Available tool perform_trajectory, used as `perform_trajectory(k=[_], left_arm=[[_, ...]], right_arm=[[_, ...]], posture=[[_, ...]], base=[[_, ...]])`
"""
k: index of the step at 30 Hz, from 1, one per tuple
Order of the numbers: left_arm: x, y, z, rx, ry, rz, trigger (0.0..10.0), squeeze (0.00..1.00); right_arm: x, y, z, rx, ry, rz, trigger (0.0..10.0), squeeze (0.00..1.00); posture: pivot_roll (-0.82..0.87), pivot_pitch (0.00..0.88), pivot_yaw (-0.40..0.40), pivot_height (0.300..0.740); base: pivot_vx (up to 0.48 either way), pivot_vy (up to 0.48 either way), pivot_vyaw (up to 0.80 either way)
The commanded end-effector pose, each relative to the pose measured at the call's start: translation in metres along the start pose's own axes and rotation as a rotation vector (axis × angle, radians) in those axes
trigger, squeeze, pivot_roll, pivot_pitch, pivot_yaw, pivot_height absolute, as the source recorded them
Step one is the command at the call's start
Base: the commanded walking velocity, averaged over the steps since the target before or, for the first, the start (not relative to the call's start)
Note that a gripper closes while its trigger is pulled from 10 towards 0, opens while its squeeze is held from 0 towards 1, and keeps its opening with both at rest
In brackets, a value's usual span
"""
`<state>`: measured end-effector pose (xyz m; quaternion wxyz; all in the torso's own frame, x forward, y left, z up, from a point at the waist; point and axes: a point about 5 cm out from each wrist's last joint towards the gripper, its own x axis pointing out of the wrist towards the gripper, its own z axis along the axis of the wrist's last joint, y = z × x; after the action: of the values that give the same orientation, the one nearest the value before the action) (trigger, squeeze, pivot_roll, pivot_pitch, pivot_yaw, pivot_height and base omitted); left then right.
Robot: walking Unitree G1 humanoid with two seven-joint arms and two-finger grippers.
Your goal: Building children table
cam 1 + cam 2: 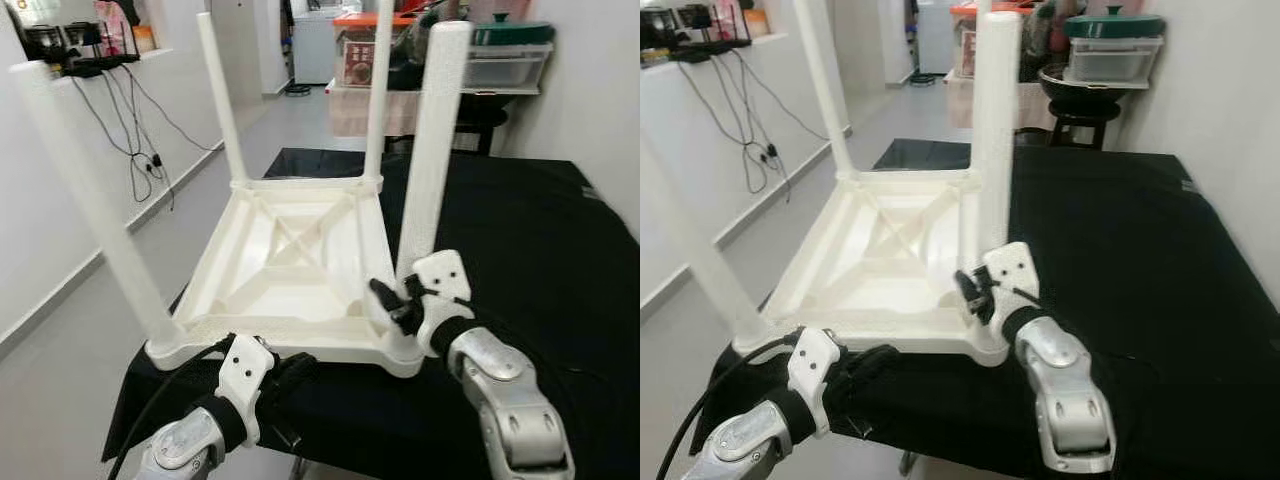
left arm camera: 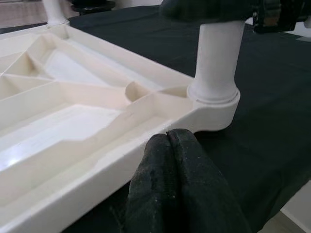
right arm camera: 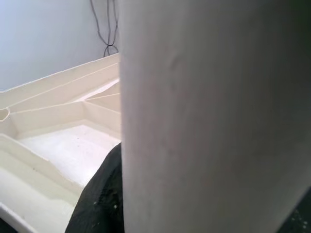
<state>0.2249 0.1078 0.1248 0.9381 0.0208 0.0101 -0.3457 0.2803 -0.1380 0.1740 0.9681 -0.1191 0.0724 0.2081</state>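
Left eye view: children's table lies upside down on the black tabletop, legs up; right claw clamped on the near-right leg just above its socket, leg axis vertical, rising past the claw; left claw pinched together, empty, just beside the near rim; right arm nearer for seating the leg.

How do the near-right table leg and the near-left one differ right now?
The near-right leg stands close to upright in its corner socket; the near-left leg leans outward, toward the robot's left. The right gripper is at the near-right leg's base, with a black finger beside it in the right wrist view; the near-left leg has no gripper on it, and the left gripper sits below the tabletop's near edge. Both are white and seated in the upturned tabletop.
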Motion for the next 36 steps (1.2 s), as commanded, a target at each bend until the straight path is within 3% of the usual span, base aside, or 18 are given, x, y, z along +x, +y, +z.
perform_trajectory(k=[1, 2, 3, 4, 6, 7, 11, 16, 17, 18, 20, 21, 27, 34, 36], left_arm=[[-0.001, 0.002, -0.002, 0.004, 0.014, 0.002, 10.0, 0.0], [0.0, 0.002, -0.002, 0.003, 0.013, 0.003, 10.0, 0.0], [0.0, 0.001, -0.001, 0.003, 0.012, 0.003, 10.0, 0.0], [0.001, 0.001, -0.001, 0.003, 0.012, 0.005, 10.0, 0.0], [0.001, 0.001, -0.001, 0.003, 0.011, 0.005, 10.0, 0.0], [0.001, 0.001, -0.001, 0.003, 0.01, 0.007, 10.0, 0.0], [0.003, 0.002, 0.0, 0.002, 0.007, 0.014, 10.0, 0.0], [0.003, 0.002, 0.0, 0.002, 0.007, 0.015, 10.0, 0.0], [0.004, 0.002, 0.0, 0.001, 0.007, 0.015, 10.0, 0.0], [0.004, 0.002, 0.0, 0.001, 0.006, 0.015, 10.0, 0.0], [0.004, 0.002, 0.0, 0.001, 0.006, 0.014, 10.0, 0.0], [0.004, 0.001, 0.0, 0.002, 0.005, 0.014, 10.0, 0.0], [0.003, 0.0, 0.001, 0.003, 0.003, 0.015, 10.0, 0.0], [-0.002, -0.003, 0.002, 0.004, 0.006, 0.018, 10.0, 0.0], [-0.006, -0.005, 0.003, 0.003, 0.011, 0.018, 10.0, 0.0]], right_arm=[[0.004, 0.013, -0.029, -0.081, 0.198, 0.097, 10.0, 0.0], [0.006, 0.008, -0.033, -0.106, 0.224, 0.107, 10.0, 0.07], [0.007, 0.005, -0.035, -0.121, 0.243, 0.113, 10.0, 0.07], [0.009, -0.002, -0.036, -0.138, 0.26, 0.102, 10.0, 0.88], [0.01, -0.007, -0.037, -0.148, 0.27, 0.093, 10.0, 0.88], [0.01, -0.013, -0.037, -0.15, 0.279, 0.084, 10.0, 1.0], [0.012, -0.03, -0.04, -0.183, 0.321, 0.09, 10.0, 1.0], [0.017, -0.029, -0.037, -0.179, 0.275, 0.171, 10.0, 1.0], [0.021, -0.028, -0.032, -0.16, 0.215, 0.214, 10.0, 1.0], [0.026, -0.025, -0.022, -0.116, 0.11, 0.302, 10.0, 0.83], [0.028, -0.024, -0.019, -0.097, 0.068, 0.345, 10.0, 0.83], [0.031, -0.028, -0.011, -0.047, -0.023, 0.44, 10.0, 0.0], [0.044, -0.042, 0.001, 0.043, -0.131, 0.543, 10.0, 0.0], [0.059, -0.049, 0.007, 0.027, -0.189, 0.583, 10.0, 0.0], [0.062, -0.049, 0.009, 0.032, -0.191, 0.625, 0.0, 0.0]], posture=[[-0.01, 0.0, -0.04, 0.74], [-0.01, 0.0, -0.043, 0.74], [-0.01, 0.0, -0.043, 0.74], [-0.01, 0.0, -0.045, 0.74], [-0.01, 0.0, -0.045, 0.74], [-0.01, 0.0, -0.047, 0.74], [0.0, 0.0, -0.051, 0.74], [0.0, 0.0, -0.05, 0.74], [0.0, 0.0, -0.051, 0.74], [0.0, 0.0, -0.048, 0.74], [0.0, 0.0, -0.048, 0.74], [0.01, 0.0, -0.052, 0.74], [0.02, 0.0, -0.054, 0.74], [0.05, 0.0, -0.058, 0.74], [0.06, 0.0, -0.056, 0.74]], base=[[0.0, 0.0, 0.0], [0.0, 0.0, 0.0], [0.0, 0.0, 0.0], [0.0, 0.0, 0.0], [0.0, 0.0, 0.0], [0.0, 0.0, 0.0], [0.0, 0.0, 0.0], [0.0, 0.0, 0.0], [0.0, 0.0, 0.0], [0.0, 0.0, 0.0], [0.0, 0.0, 0.0], [0.0, 0.0, 0.0], [0.0, 0.0, 0.0], [0.0, 0.0, 0.0], [0.0, 0.0, 0.0]])
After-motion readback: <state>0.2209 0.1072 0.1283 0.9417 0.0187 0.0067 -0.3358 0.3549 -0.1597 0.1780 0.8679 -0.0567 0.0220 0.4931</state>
